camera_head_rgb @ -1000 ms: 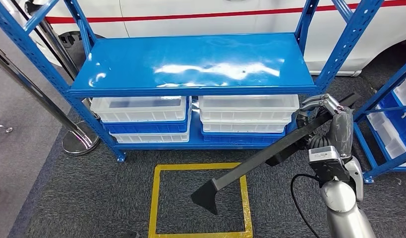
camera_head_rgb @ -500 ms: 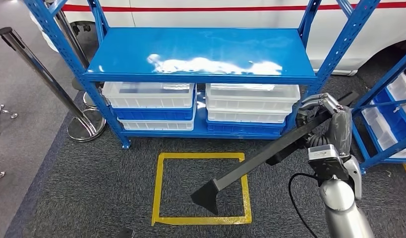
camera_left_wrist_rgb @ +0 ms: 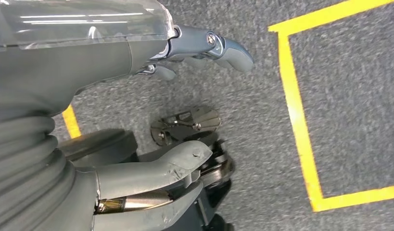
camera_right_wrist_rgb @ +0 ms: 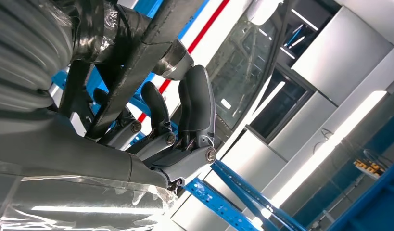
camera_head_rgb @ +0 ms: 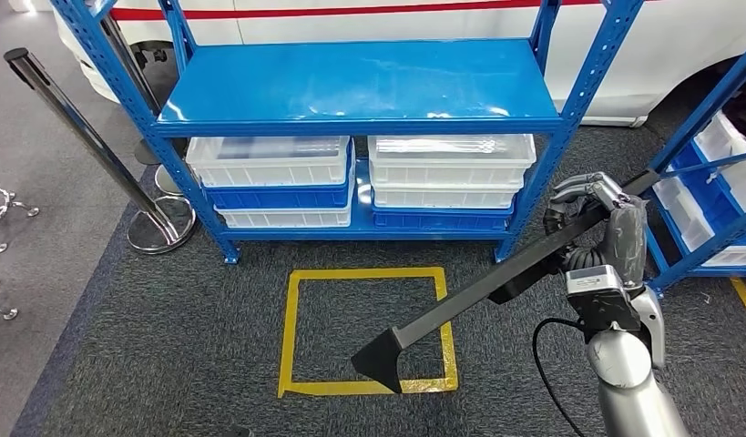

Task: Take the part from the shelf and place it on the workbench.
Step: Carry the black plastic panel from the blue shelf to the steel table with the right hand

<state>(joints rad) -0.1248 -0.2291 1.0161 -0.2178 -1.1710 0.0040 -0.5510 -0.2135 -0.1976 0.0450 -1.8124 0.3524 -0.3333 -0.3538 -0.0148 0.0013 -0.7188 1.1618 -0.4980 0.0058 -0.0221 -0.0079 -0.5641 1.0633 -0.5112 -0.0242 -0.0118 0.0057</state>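
Right hand (camera_head_rgb: pixel 595 211) grips the long black part (camera_head_rgb: pixel 478 293) above the carpet (camera_head_rgb: pixel 168 346).

The right hand (camera_head_rgb: pixel 595 211) is raised with fingers curled in a grip — the left hand (camera_left_wrist_rgb: pixel 185 57) (hanging low) holds nothing.

- Part (camera_head_rgb: pixel 496 284): matt black along its whole length.
- Right hand (camera_head_rgb: pixel 595 211): silver-grey, with darker grey fingers (camera_right_wrist_rgb: pixel 197 103).
- Left hand (camera_left_wrist_rgb: pixel 137 53): grey, under a clear glossy cover.
- Shelf (camera_head_rgb: pixel 360 82): glossy bright blue.
- Bins (camera_head_rgb: pixel 269 162): translucent white, stacked with blue ones.
- Floor (camera_head_rgb: pixel 150 346): dark grey speckled carpet.
- Tape square (camera_head_rgb: pixel 288 328): yellow outline.
- Vehicle (camera_head_rgb: pixel 679 45): white with a red stripe.
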